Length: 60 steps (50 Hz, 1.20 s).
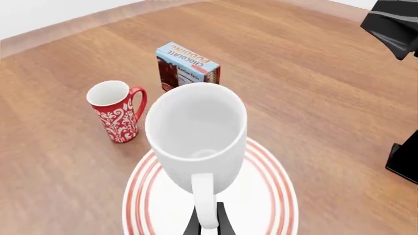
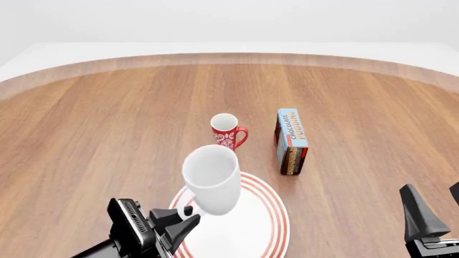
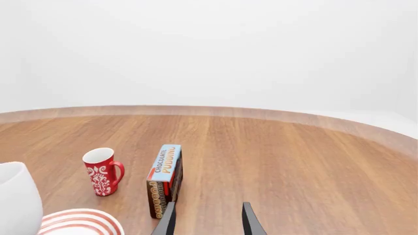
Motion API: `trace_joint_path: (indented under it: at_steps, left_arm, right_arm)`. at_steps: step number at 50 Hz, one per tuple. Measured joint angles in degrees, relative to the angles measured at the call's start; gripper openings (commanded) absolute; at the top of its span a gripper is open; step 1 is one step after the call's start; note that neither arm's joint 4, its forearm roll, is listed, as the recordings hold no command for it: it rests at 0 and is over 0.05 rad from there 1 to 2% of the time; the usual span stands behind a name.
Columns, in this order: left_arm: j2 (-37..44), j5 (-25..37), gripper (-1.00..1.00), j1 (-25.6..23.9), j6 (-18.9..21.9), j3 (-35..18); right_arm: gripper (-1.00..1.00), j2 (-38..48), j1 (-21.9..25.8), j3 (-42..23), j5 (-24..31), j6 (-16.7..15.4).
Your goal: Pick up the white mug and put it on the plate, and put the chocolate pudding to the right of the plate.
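Observation:
My left gripper (image 2: 183,215) is shut on the loop handle of the white mug (image 2: 212,180). It holds the mug tilted over the far left part of the plate (image 2: 267,215). In the left wrist view the mug (image 1: 196,129) fills the middle, above the red-ringed plate (image 1: 274,191). The chocolate pudding (image 2: 292,141) lies on the table beyond the plate's right side, light blue face up. My right gripper (image 3: 209,223) is open and empty, near the table's front right (image 2: 436,207), with the pudding (image 3: 165,178) ahead and well to its left.
A red mug with a white floral pattern (image 2: 227,130) stands upright just beyond the plate, left of the pudding. It also shows in the left wrist view (image 1: 117,110) and the right wrist view (image 3: 101,171). The table's curved far edge (image 2: 229,58) runs behind.

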Motion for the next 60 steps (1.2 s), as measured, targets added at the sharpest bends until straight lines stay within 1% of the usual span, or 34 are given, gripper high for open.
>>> trace_joint_path:
  at_steps: [17,25,60]
  left_arm:
    - [7.8,-6.8,-1.0,-1.0,-2.3,1.1]
    - [11.3,-9.1,-1.0,-1.4,-3.0,1.1]
    - [20.5,-12.8,-1.0,-1.3,-4.4,-0.3]
  right_arm:
    - [1.0,0.0,0.1,0.0,0.0,-0.1]
    - [1.0,0.0,0.1,0.0,-0.1,-0.1]
    - [1.0,0.0,0.0,-0.1,0.1,0.0]
